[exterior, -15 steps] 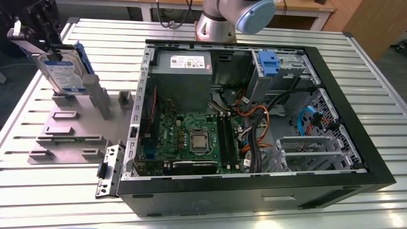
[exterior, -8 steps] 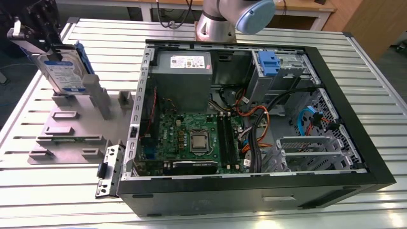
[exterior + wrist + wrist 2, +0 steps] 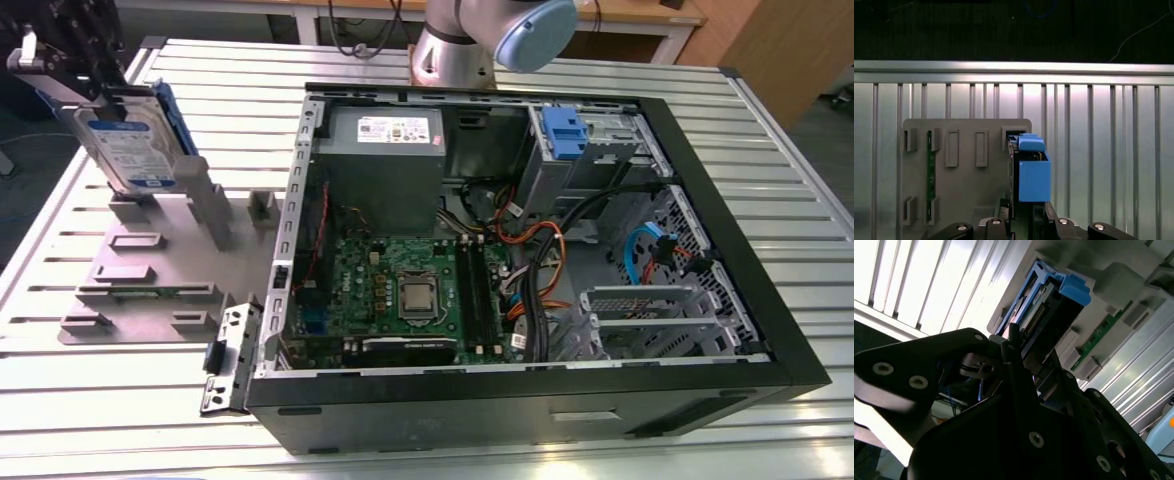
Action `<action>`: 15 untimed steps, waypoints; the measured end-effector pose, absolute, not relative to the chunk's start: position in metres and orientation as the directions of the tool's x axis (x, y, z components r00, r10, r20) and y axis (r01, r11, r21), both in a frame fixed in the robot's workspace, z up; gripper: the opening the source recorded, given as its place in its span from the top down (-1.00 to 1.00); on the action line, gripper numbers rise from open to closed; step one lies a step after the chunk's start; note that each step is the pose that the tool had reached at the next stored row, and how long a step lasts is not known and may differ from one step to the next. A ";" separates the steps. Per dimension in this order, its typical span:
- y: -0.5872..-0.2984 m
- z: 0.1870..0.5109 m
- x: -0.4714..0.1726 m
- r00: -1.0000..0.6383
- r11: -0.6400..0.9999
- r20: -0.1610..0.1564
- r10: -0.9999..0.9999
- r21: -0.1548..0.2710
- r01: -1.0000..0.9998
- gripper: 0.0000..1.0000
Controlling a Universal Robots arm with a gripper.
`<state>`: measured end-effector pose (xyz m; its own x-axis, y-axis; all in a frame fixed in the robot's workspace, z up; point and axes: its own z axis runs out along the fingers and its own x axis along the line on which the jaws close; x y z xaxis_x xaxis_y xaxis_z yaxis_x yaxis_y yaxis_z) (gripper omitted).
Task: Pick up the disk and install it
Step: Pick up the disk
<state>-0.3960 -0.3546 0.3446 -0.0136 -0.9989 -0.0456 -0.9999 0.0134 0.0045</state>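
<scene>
**Disk gripped at the fixture, install not done**

Your gripper (image 3: pixel 1021 214) is clamped on the disk (image 3: pixel 127 145), a flat silver-grey hard drive with a blue-and-white label and a blue plastic carrier frame. In the first wrist view the fingers (image 3: pixel 1040 212) flank its two flat sides.

The disk stands on edge, tilted, over the grey slotted fixture plate (image 3: pixel 147 290) at the exterior view's left. Its lower end is near the plate's upright posts (image 3: pixel 200 200). You can't tell whether it has cleared them.

The open black computer case (image 3: pixel 534 385) sits well apart on the slatted metal table (image 3: pixel 134 420). The drive bay by its blue plastic bracket (image 3: pixel 563 135) has no disk in it.

Judged from this, the grasp is done. The carry to the case and the seating are left.
</scene>
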 end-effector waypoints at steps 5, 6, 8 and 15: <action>-0.355 0.353 -0.396 -0.014 0.013 -0.046 -0.999 0.004 -1.000 0.30; -0.355 0.353 -0.396 -0.014 0.013 -0.046 -0.999 0.004 -1.000 0.30; -0.355 0.353 -0.396 -0.014 0.013 -0.046 -0.999 0.004 -1.000 0.30; -0.355 0.354 -0.396 -0.014 0.013 -0.046 -0.999 0.005 -1.000 0.30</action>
<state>-0.3960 -0.3546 0.3537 -0.0136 -0.9989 -0.0456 -0.9999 0.0134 0.0046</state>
